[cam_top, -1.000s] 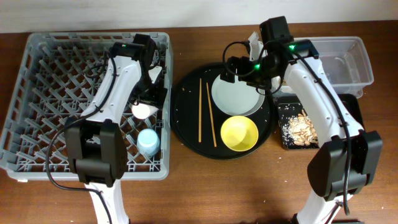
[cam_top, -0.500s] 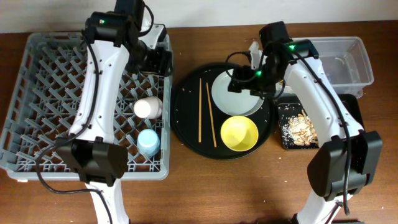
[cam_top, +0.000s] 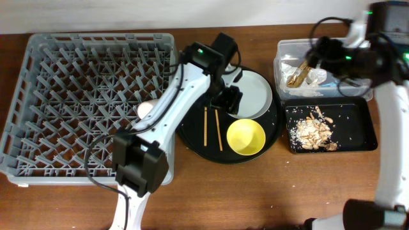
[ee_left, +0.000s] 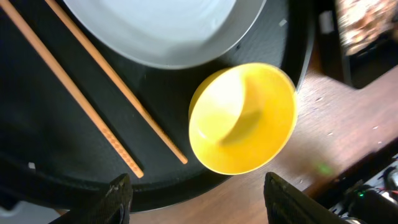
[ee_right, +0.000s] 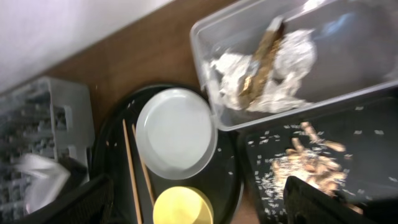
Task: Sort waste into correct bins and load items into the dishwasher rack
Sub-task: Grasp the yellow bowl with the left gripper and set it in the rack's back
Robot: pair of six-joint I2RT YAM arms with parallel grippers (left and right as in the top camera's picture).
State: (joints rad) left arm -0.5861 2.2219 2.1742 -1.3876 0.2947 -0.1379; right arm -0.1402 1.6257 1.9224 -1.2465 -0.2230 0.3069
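My left gripper (cam_top: 228,101) is open and empty, hovering over the round black tray above the yellow bowl (ee_left: 242,118) and the two wooden chopsticks (ee_left: 118,93). The pale plate (cam_top: 254,94) lies just behind the bowl (cam_top: 246,137). My right gripper (cam_top: 321,53) is open and empty, high over the clear tub (cam_top: 364,50), which holds crumpled napkins and the brown-gold wrapper (ee_right: 261,68). Flaky food scraps (cam_top: 314,130) lie in the shallow black tray (cam_top: 358,142). The white cup (cam_top: 146,110) lies in the grey rack (cam_top: 57,96). The blue cup is hidden by my left arm.
The round black tray (cam_top: 192,137) sits between the rack and the two bins. Small crumbs are scattered on it and on the shallow tray. Bare wooden table (cam_top: 268,191) runs along the front. A wall stands behind the tub.
My left arm swung from the rack to over the round tray. My right arm moved from the plate back over the clear tub. The napkins and wrapper now lie in the tub.
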